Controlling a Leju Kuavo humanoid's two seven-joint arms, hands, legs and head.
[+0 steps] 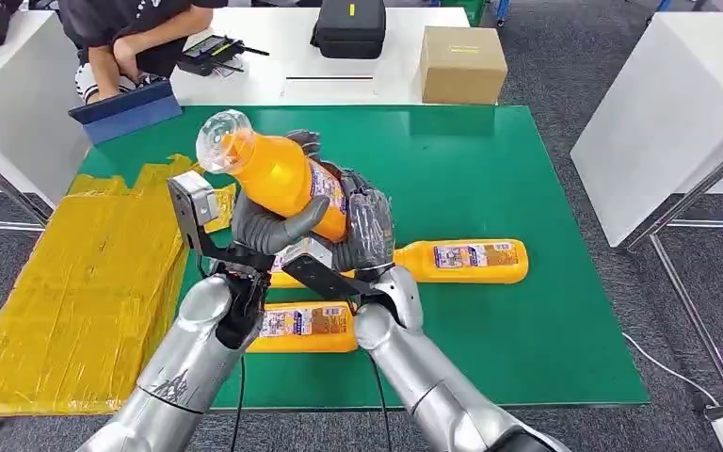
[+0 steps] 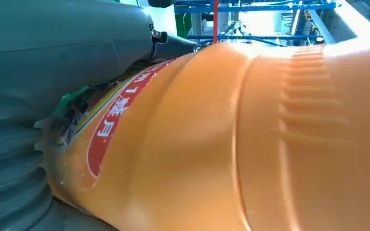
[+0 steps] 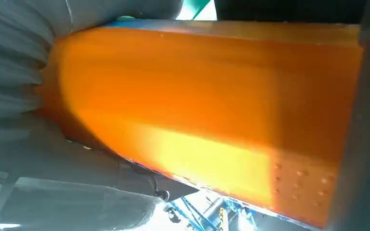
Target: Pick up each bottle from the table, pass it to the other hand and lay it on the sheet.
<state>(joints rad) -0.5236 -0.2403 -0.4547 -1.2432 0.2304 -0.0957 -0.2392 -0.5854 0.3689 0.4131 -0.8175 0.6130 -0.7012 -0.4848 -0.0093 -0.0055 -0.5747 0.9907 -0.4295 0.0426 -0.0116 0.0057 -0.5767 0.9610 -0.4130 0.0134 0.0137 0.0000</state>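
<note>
An orange juice bottle (image 1: 278, 174) with a printed label is raised over the green table (image 1: 490, 160), tilted, its clear end towards me. My left hand (image 1: 268, 226) wraps it from below with the thumb across its body. My right hand (image 1: 369, 224) grips its lower end from the right. Up close, the bottle (image 2: 221, 144) lies against the left hand (image 2: 38, 77), and the bottle (image 3: 197, 106) rests in the right hand (image 3: 14, 62). A second bottle (image 1: 466, 261) lies on the table to the right, a third (image 1: 306, 325) near the front edge. The yellow sheet (image 1: 85, 282) is spread on the left.
Another orange bottle (image 1: 281, 279) lies partly hidden under my wrists. A cardboard box (image 1: 461, 64) and a black case (image 1: 348, 26) stand on the white table behind. A person (image 1: 122, 38) sits at the far left beside a blue folder (image 1: 124, 108). A white table (image 1: 668, 113) stands right.
</note>
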